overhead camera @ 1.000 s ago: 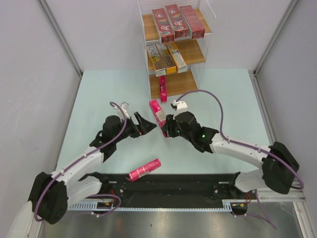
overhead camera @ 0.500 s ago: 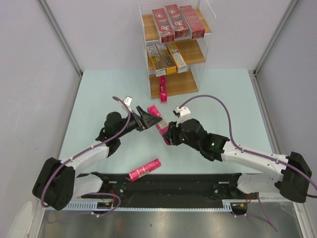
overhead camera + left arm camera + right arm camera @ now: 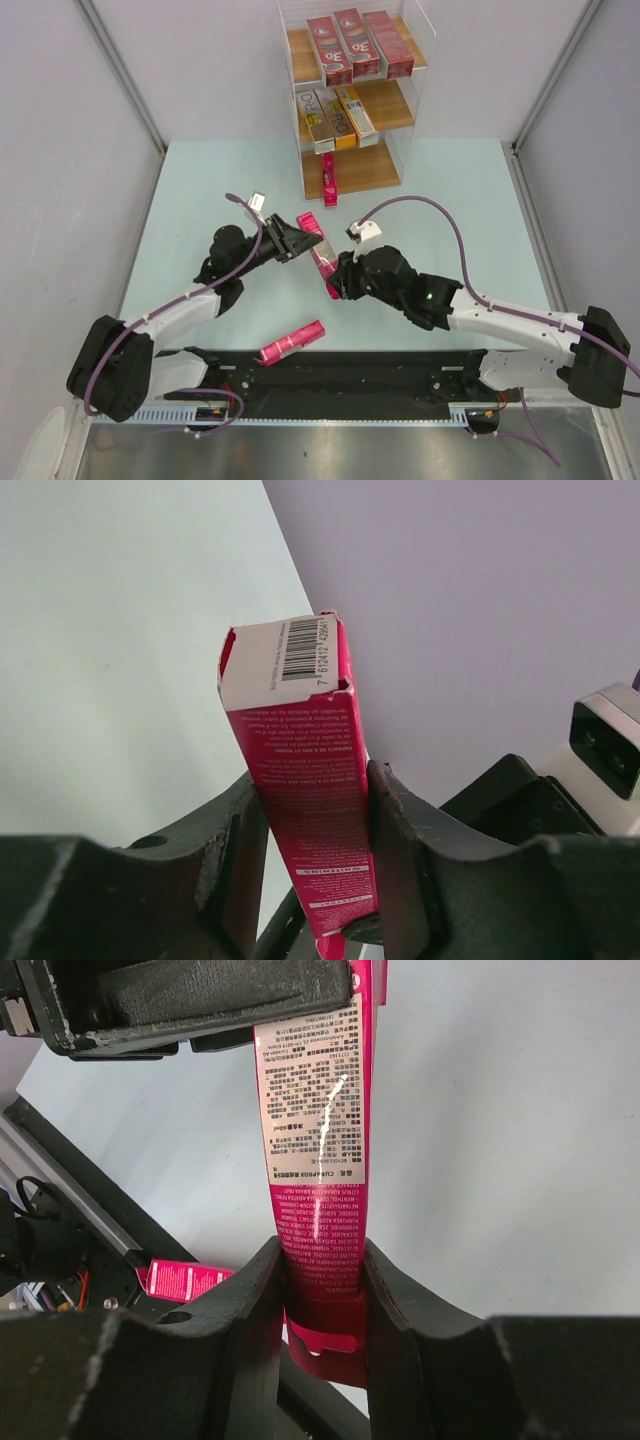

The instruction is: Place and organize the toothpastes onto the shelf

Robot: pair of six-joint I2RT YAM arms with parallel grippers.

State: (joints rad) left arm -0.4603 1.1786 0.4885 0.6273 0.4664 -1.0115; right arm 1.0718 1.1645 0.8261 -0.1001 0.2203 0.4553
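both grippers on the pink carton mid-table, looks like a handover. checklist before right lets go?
1. Left gripper clamps the small bright pink cardboard carton, pressed on both long sides: ok.
2. Right gripper shut on the same carton's other end: ok.
3. Carton clear of the pale green table: ok.
4. Bare board on the bottom tier of the three-tier wooden shelf with clear acrylic walls, right of the pink carton already there: ok.
5. Second loose pink carton near the arm bases, apart from both arms: ok.
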